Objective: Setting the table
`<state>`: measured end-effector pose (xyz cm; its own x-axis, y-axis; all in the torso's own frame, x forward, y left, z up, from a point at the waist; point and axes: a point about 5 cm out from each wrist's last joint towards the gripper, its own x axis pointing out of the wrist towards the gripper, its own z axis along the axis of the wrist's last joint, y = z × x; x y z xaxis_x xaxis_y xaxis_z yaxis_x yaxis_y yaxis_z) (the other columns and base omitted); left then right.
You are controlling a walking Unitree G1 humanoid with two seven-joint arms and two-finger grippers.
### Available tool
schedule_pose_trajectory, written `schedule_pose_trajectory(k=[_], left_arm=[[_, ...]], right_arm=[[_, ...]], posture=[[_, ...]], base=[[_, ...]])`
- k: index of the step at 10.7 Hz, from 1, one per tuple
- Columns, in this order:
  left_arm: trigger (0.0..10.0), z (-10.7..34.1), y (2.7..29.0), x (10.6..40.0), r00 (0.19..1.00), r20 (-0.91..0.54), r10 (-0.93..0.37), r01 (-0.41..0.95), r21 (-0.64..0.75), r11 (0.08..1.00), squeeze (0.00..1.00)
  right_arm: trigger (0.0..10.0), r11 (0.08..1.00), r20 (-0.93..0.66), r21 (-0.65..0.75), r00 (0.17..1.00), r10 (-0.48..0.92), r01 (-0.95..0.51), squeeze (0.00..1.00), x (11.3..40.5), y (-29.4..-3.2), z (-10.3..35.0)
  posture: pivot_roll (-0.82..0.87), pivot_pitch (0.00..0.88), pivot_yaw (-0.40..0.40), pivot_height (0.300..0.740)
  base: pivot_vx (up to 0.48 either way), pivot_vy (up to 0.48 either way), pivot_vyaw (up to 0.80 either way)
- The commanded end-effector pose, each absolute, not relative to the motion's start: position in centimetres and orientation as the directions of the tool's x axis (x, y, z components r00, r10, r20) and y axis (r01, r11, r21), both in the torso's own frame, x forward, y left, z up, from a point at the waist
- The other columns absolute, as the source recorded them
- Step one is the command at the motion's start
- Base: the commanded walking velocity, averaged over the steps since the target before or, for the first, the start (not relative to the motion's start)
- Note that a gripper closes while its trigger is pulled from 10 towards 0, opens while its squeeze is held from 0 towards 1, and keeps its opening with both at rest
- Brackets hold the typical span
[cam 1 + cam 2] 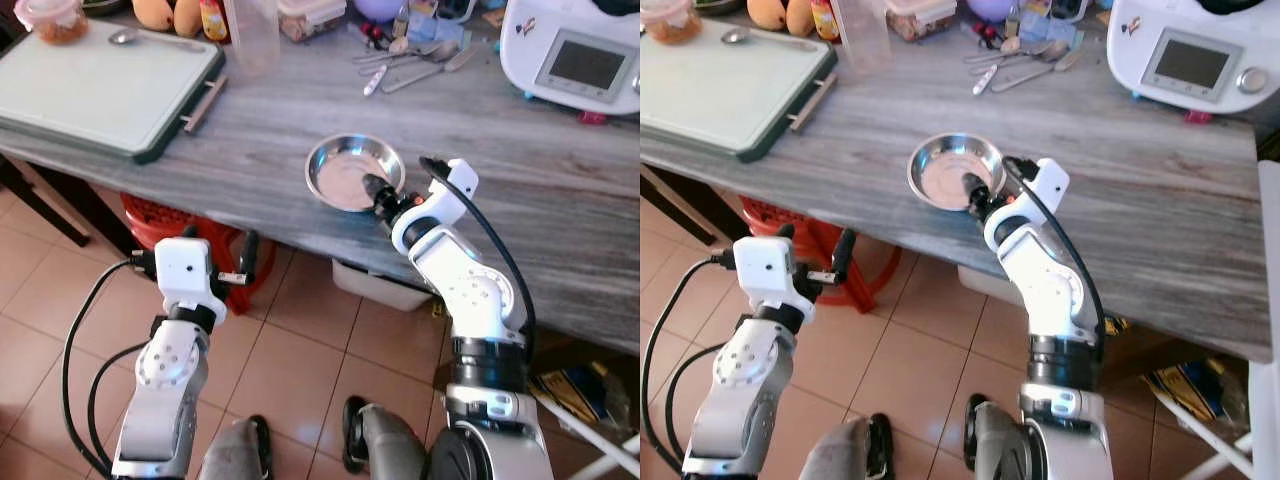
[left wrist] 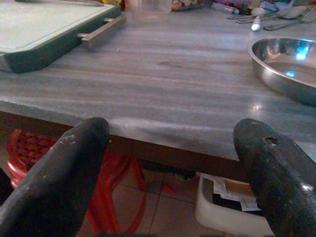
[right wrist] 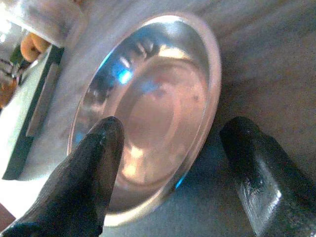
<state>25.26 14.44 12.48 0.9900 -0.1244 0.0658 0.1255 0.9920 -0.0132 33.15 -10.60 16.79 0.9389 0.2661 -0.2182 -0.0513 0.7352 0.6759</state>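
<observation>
A shallow steel bowl [image 1: 350, 168] sits empty near the front edge of the grey wooden table [image 1: 250, 150]. My right gripper [image 1: 380, 198] is open at the bowl's near right rim. In the right wrist view one finger [image 3: 94, 168] hangs over the inside of the bowl [image 3: 158, 103] and the other finger [image 3: 256, 168] stands outside the rim, above the tabletop. My left gripper [image 1: 225, 258] is open and holds nothing, low in front of the table edge and left of the bowl. The left wrist view looks across the table edge [image 2: 148, 128] towards the bowl [image 2: 286, 64].
A green-rimmed board [image 1: 100, 90] with a spoon [image 1: 125, 37] and a jar [image 1: 55, 18] lies at the far left. A clear cup [image 1: 252, 35], loose cutlery [image 1: 410, 62] and a white appliance [image 1: 580, 55] stand at the back. A red stool [image 1: 165, 220] and a white box [image 1: 385, 285] sit under the table.
</observation>
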Motion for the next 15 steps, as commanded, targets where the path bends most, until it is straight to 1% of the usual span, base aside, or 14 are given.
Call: schedule_pose_trajectory(k=[1,2,3,4,5,6,8,9,10,11,12,15], left_arm=[[10.0,12.2,14.4,25.1,0.989,0.053,-0.135,0.136,-0.018,0.991,0.0],[10.0,12.2,14.5,25.1,0.989,0.051,-0.137,0.138,-0.017,0.99,0.0],[10.0,12.2,14.5,25.1,0.989,0.05,-0.139,0.14,-0.016,0.99,0.0],[10.0,12.2,14.5,25.1,0.989,0.05,-0.142,0.142,-0.016,0.99,0.0],[10.0,12.2,14.5,25.2,0.988,0.051,-0.146,0.147,-0.018,0.989,0.0],[10.0,12.2,14.4,25.3,0.987,0.054,-0.151,0.152,-0.018,0.988,0.0],[10.0,12.3,14.4,25.4,0.986,0.059,-0.154,0.156,-0.018,0.988,0.0],[10.0,12.4,14.4,25.4,0.987,0.059,-0.15,0.152,-0.02,0.988,0.0],[10.0,12.4,14.4,25.3,0.987,0.059,-0.15,0.151,-0.021,0.988,0.0],[10.0,12.3,14.2,25.3,0.987,0.057,-0.151,0.153,-0.024,0.988,0.0],[10.0,12.4,14.1,25.4,0.987,0.058,-0.151,0.153,-0.026,0.988,0.0],[10.0,12.4,14.3,25.3,0.988,0.055,-0.148,0.149,-0.019,0.989,0.0]], right_arm=[[10.0,0.735,-0.269,0.676,0.915,0.3,-0.043,1.0,32.5,-10.0,16.0],[10.0,0.74,-0.268,0.67,0.912,0.312,-0.056,1.0,31.6,-10.1,16.6],[10.0,0.743,-0.275,0.667,0.907,0.319,-0.06,0.0,30.9,-10.1,16.8],[10.0,0.75,-0.286,0.656,0.895,0.342,-0.077,0.0,30.0,-10.0,16.8],[10.0,0.771,-0.286,0.614,0.864,0.415,-0.167,0.0,29.0,-9.4,17.1],[10.0,0.774,-0.245,0.534,0.813,0.528,-0.342,0.0,28.0,-8.5,18.2],[10.0,0.764,-0.21,0.426,0.768,0.605,-0.486,0.0,27.8,-8.2,19.4],[10.0,0.767,-0.145,0.205,0.756,0.638,-0.608,0.0,28.5,-8.6,20.8],[10.0,0.775,-0.143,0.151,0.762,0.631,-0.613,0.0,28.8,-9.0,20.9],[10.0,0.748,-0.097,0.012,0.744,0.661,-0.663,0.0,30.1,-9.9,21.2],[10.0,0.715,-0.085,-0.046,0.716,0.693,-0.697,0.0,30.9,-10.4,21.2],[10.0,0.581,-0.16,-0.123,0.594,0.789,-0.805,0.0,32.1,-11.1,18.8]], posture=[[0.0,0.226,0.008,0.74],[0.0,0.229,0.009,0.74],[0.0,0.231,0.01,0.74],[-0.01,0.229,0.013,0.74],[-0.02,0.228,0.014,0.74],[-0.02,0.225,0.016,0.74],[-0.02,0.224,0.018,0.74],[-0.01,0.227,0.019,0.74],[-0.01,0.228,0.018,0.74],[-0.01,0.233,0.016,0.74],[-0.01,0.234,0.016,0.74],[0.01,0.239,0.019,0.74]], base=[[0.0,0.0,0.0],[0.0,0.0,0.0],[0.0,0.0,0.0],[0.0,0.0,0.0],[0.0,0.0,0.0],[0.0,0.0,0.0],[0.0,0.0,0.0],[0.0,0.0,0.0],[0.0,0.0,0.0],[0.0,0.0,0.0],[0.0,0.0,0.0],[0.0,0.0,0.0]])
